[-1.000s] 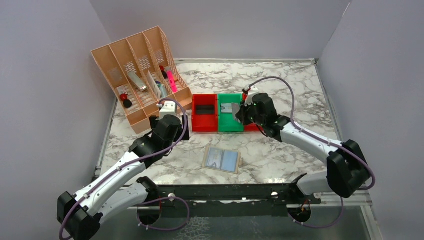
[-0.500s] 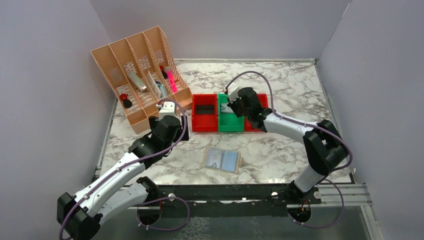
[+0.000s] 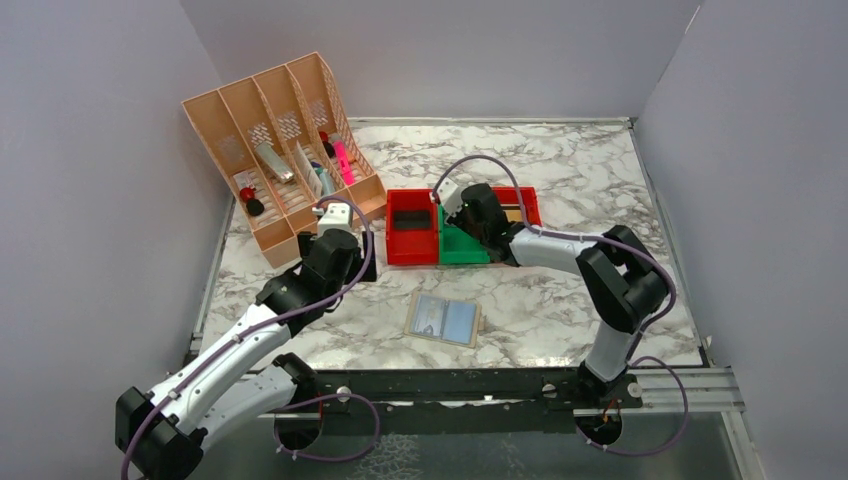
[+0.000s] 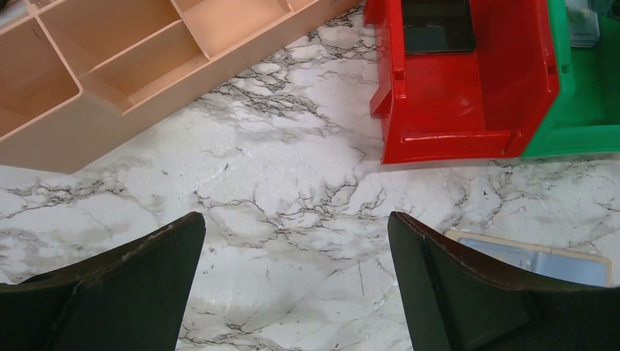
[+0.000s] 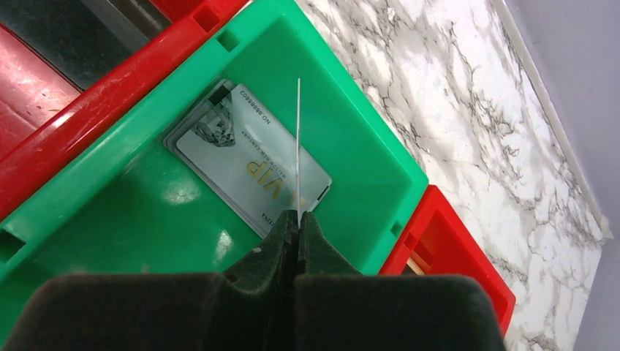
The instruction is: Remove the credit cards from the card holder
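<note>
**Right hand shifted further over the green bin, card in its grip**

Since a second ago, the right hand (image 5: 297, 216) has been swung leftward with its elbow drawn in. The left arm and the card holder have not moved.

The right hand's jaws are pressed together on a thin pale card (image 5: 298, 139), seen edge-on and pointing away from the hand. Beneath it is the green plastic bin (image 5: 146, 219), where a silver card marked VIP (image 5: 241, 157) already lies flat.

A clean drop is best made by lowering the card inside the walls before the jaws are parted, then lifting the hand straight up. The bin rim and the red plastic bins on either side (image 5: 446, 241) are to be kept clear of.

The open tan card holder with pale blue-grey panels (image 3: 445, 320) lies on the marble bench (image 4: 278, 168), well in front of the right hand and just right of the left hand (image 4: 294, 219). That hand's jaws stand wide apart, with nothing between them. A peach slotted desk organiser (image 3: 280, 150) stands beyond it, clear of the work.
</note>
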Robot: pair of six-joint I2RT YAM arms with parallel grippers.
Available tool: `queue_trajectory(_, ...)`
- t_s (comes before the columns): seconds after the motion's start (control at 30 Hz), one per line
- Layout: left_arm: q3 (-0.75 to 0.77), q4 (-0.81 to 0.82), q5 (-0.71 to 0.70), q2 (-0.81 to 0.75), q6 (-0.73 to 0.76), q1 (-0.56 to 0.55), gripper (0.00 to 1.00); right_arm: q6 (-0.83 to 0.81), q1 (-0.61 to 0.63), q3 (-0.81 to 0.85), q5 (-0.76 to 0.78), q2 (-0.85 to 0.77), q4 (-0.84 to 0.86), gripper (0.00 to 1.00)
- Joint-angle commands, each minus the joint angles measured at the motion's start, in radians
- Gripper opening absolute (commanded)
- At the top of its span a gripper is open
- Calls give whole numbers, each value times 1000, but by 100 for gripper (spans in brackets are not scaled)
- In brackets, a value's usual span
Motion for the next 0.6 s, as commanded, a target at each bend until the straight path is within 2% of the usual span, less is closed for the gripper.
queue_trajectory(0.0,14,4,32,8,16,9,99,-120,6,21,68,40,51,1)
queue_trajectory(0.23,17,4,42,26,18,14,99,-243,11,11,129,88,129,4)
queue_trajectory(0.57,19,4,83,35,30,19,99,-240,11,6,68,103,98,16)
